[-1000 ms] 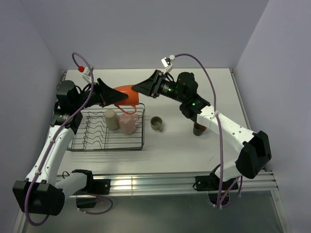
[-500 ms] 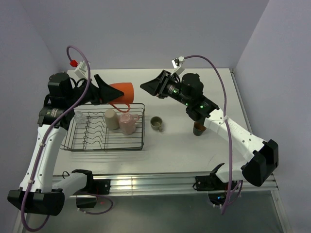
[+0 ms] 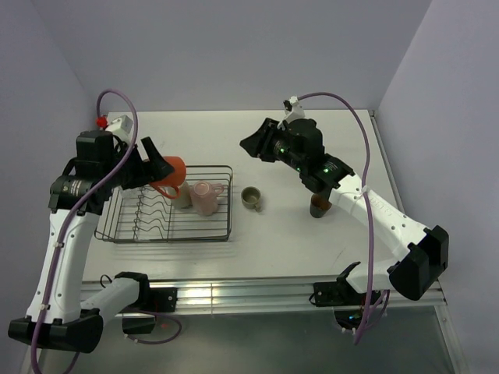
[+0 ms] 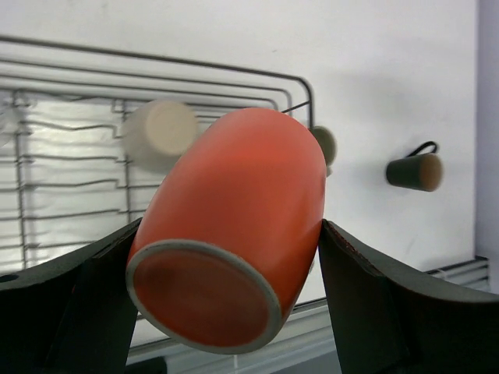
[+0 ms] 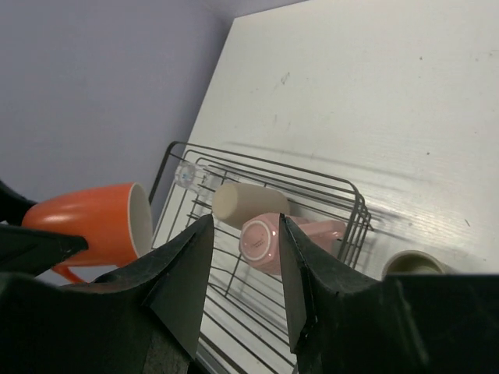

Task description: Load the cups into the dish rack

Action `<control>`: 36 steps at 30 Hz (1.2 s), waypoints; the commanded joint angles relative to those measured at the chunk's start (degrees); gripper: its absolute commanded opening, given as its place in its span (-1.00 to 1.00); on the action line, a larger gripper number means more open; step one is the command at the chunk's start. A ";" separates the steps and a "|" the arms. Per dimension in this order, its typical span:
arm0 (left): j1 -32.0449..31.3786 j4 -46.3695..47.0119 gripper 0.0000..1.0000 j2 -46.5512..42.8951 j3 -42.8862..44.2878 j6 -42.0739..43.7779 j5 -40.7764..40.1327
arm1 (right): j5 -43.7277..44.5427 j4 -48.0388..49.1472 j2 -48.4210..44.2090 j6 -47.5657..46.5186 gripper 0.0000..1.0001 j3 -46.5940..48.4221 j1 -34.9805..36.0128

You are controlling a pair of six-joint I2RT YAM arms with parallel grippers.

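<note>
**Top view:** The left claw (image 3: 159, 167) pinches the orange mug (image 3: 173, 167) in the air over the far side of the rack (image 3: 195, 238). The tumbler (image 3: 182, 196) and pink mug (image 3: 205, 198) already stand inside. I judge the step is placing this mug. Next it needs lowering into a free slot beside the tumbler, then release. The right claw (image 3: 251, 145) hangs spread and empty. The olive cup (image 3: 251, 198) and brown mug (image 3: 318, 207) wait on the table, the brown one half under the right arm.

**Left wrist:** The orange mug fills the view; its handle is hidden, the pink mug too.

**Right wrist:** The glass (image 5: 185, 176) sits in the rack's far corner, small and faint.
</note>
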 commanded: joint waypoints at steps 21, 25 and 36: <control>-17.49 -4.52 -1.00 -0.32 -9.04 -2.52 -28.63 | 2.76 0.26 -1.79 -4.77 -0.06 -0.75 -1.55; -18.64 -1.97 -1.00 0.91 -11.07 -1.99 -28.54 | 2.85 0.44 -2.40 -4.94 -0.06 -1.28 -1.73; -18.99 2.16 -1.00 4.87 -14.32 -0.76 -29.86 | 2.85 0.79 -3.02 -4.94 -0.07 -3.04 -2.08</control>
